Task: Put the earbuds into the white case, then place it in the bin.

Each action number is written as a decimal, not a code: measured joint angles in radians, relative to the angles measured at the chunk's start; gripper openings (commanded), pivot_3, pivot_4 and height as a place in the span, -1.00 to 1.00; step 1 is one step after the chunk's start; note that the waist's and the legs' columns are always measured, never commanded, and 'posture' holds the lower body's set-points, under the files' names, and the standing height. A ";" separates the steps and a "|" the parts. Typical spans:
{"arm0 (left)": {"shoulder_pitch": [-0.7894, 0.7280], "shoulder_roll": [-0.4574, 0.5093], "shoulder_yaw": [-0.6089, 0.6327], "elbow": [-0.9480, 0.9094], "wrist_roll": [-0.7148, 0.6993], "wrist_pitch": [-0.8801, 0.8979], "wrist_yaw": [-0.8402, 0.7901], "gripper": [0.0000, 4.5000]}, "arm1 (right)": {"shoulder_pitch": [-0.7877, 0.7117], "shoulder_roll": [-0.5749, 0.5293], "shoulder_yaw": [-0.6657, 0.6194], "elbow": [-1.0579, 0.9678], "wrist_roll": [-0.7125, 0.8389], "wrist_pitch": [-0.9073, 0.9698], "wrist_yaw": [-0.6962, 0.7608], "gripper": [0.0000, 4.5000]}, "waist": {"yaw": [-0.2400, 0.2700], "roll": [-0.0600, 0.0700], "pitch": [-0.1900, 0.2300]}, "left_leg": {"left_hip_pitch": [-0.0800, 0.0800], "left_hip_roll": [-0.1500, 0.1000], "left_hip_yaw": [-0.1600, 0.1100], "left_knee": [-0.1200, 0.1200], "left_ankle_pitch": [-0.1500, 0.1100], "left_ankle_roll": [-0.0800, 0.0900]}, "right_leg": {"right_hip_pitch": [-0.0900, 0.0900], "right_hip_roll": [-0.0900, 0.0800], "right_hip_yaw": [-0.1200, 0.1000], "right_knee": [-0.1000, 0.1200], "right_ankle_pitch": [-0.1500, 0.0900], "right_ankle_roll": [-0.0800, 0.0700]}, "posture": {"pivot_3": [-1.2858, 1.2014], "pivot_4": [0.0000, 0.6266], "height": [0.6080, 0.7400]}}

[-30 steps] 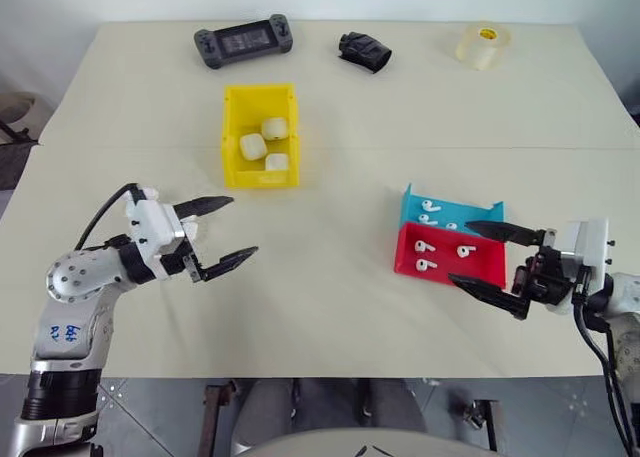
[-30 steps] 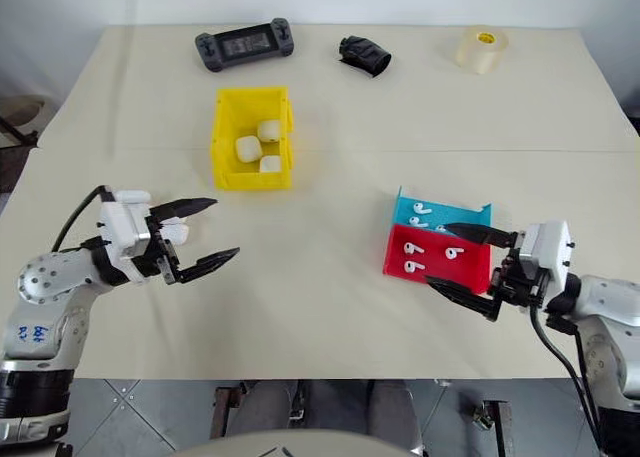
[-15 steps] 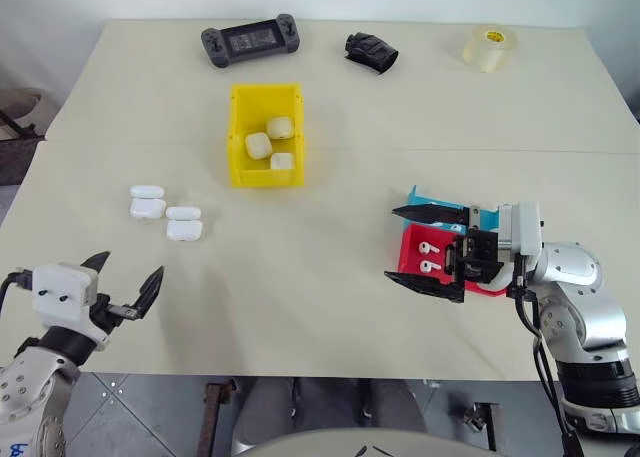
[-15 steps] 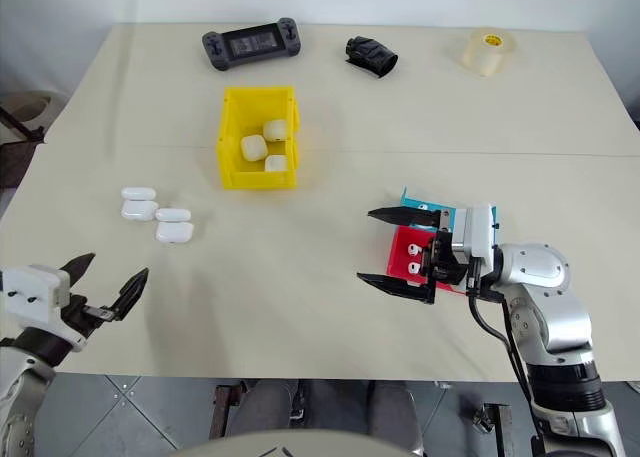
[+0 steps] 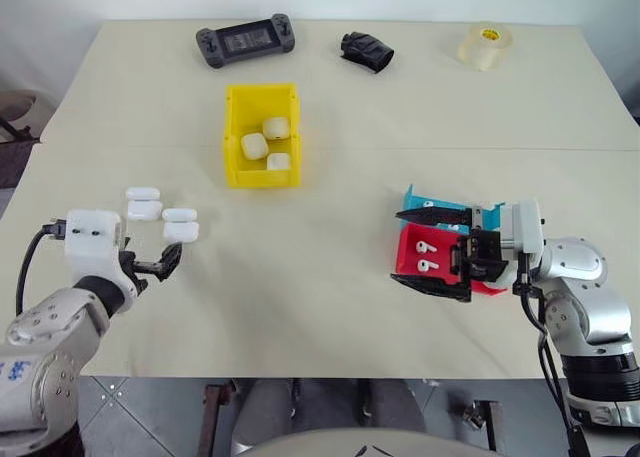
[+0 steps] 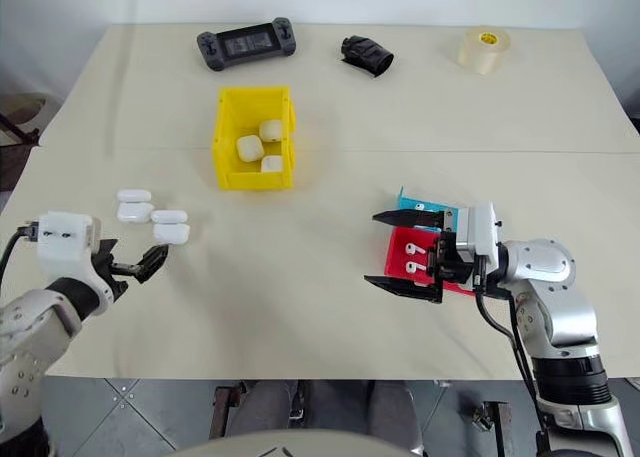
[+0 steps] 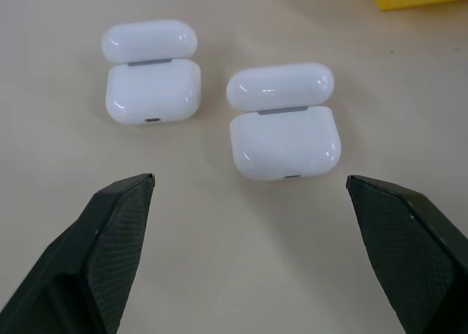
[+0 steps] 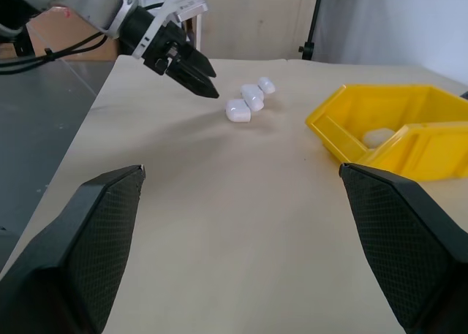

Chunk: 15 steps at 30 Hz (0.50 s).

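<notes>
step: pick-up not begun | left tool [image 5: 150, 264] spread wide, empty, lower left, just short of white case [image 7: 285, 142], lid open | right tool [image 5: 434, 253] spread, empty, over red tray [image 5: 482, 280] earbuds [image 5: 427, 247] | bin [image 5: 235, 167] upper centre | next: likely left tool grips a white case

Two open cases [image 7: 285, 122] lie side by side just ahead of the left end effector [image 5: 150, 267]; the bin [image 5: 262, 167] sits beyond them. Earbuds [image 5: 428, 247] lie in the trays between the right end effector's [image 5: 432, 252] spread fingers.
</notes>
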 measured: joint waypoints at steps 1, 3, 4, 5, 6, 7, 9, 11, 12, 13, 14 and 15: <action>-0.043 -0.011 -0.001 -0.001 0.006 0.064 0.015 0.99 | 0.001 0.000 0.000 -0.006 0.001 0.004 -0.003 1.00 | 0.000 0.000 0.000 | 0.000 0.000 0.000 0.000 0.000 0.000 | 0.000 0.000 0.000 0.000 0.000 0.000 | 0.03 -0.52 1.00; -0.106 -0.036 -0.011 -0.001 0.016 0.154 0.042 0.99 | 0.003 0.000 -0.001 -0.024 0.003 0.008 -0.010 1.00 | 0.000 0.000 0.000 | 0.000 0.000 0.000 0.000 0.000 0.000 | 0.000 0.000 0.000 0.001 0.000 0.000 | 0.03 -0.52 1.00; -0.131 -0.050 -0.022 0.001 0.019 0.174 0.057 0.99 | 0.005 0.000 -0.001 -0.031 0.003 0.013 -0.014 1.00 | 0.000 0.000 0.000 | 0.000 0.000 0.000 0.000 0.000 0.000 | 0.000 0.000 0.000 0.000 0.000 0.000 | 0.03 -0.52 1.00; -0.148 -0.061 -0.033 0.002 0.019 0.183 0.067 0.99 | 0.006 0.000 -0.001 -0.034 0.003 0.017 -0.015 1.00 | 0.000 0.000 0.000 | 0.000 0.000 0.000 0.000 0.000 0.000 | 0.000 0.000 0.000 0.000 0.000 0.000 | 0.03 -0.52 1.00; -0.175 -0.084 -0.043 0.008 0.022 0.191 0.085 0.99 | 0.011 0.000 -0.003 -0.037 0.004 0.019 -0.018 1.00 | 0.001 0.000 0.000 | 0.000 0.000 0.000 0.000 0.000 0.000 | 0.000 0.000 0.000 0.000 0.000 0.000 | 0.03 -0.52 1.00; -0.201 -0.106 -0.050 0.016 0.023 0.192 0.101 0.99 | 0.019 0.000 -0.003 -0.040 0.004 0.020 -0.021 1.00 | 0.001 0.000 0.000 | 0.000 0.000 0.000 0.001 0.000 0.000 | 0.000 0.000 0.000 0.000 0.000 0.000 | 0.03 -0.52 1.00; -0.239 -0.132 -0.077 0.049 0.027 0.192 0.137 0.99 | 0.030 0.003 -0.002 -0.054 0.004 0.022 -0.029 1.00 | 0.003 0.000 0.000 | 0.000 -0.001 0.000 0.001 0.000 0.000 | 0.000 0.000 0.000 0.000 0.000 0.000 | 0.03 -0.52 1.00; -0.250 -0.142 -0.095 0.077 0.029 0.192 0.165 0.99 | 0.039 0.004 -0.002 -0.071 0.004 0.022 -0.037 1.00 | 0.002 0.000 0.000 | 0.000 -0.001 0.000 0.001 0.000 0.000 | 0.000 0.000 0.000 0.000 0.000 0.000 | 0.03 -0.52 1.00; -0.257 -0.140 -0.103 0.089 0.033 0.192 0.177 0.99 | 0.043 0.004 -0.002 -0.074 0.004 0.022 -0.040 1.00 | 0.001 0.000 0.000 | 0.000 -0.001 0.000 0.001 0.000 0.000 | 0.000 0.000 0.000 0.000 0.000 0.000 | 0.03 -0.52 1.00; -0.264 -0.136 -0.111 0.103 0.037 0.192 0.189 0.99 | 0.046 0.004 -0.002 -0.075 0.004 0.022 -0.045 1.00 | 0.001 -0.001 0.000 | 0.000 -0.002 0.000 0.001 0.000 0.000 | 0.000 0.000 0.000 0.000 0.000 0.000 | 0.03 -0.52 1.00; -0.274 -0.135 -0.117 0.120 0.039 0.193 0.197 0.99 | 0.050 0.004 -0.002 -0.077 0.004 0.023 -0.050 1.00 | 0.001 0.000 0.000 | 0.000 -0.001 0.000 0.001 0.000 -0.001 | 0.000 0.001 0.000 0.000 0.000 0.000 | 0.03 -0.52 1.00; -0.282 -0.135 -0.119 0.128 0.041 0.193 0.204 0.99 | 0.055 0.006 -0.002 -0.082 0.004 0.023 -0.056 1.00 | 0.001 -0.001 0.000 | 0.000 -0.001 0.000 0.001 0.000 -0.001 | 0.000 0.001 0.000 0.000 0.000 0.000 | 0.03 -0.52 1.00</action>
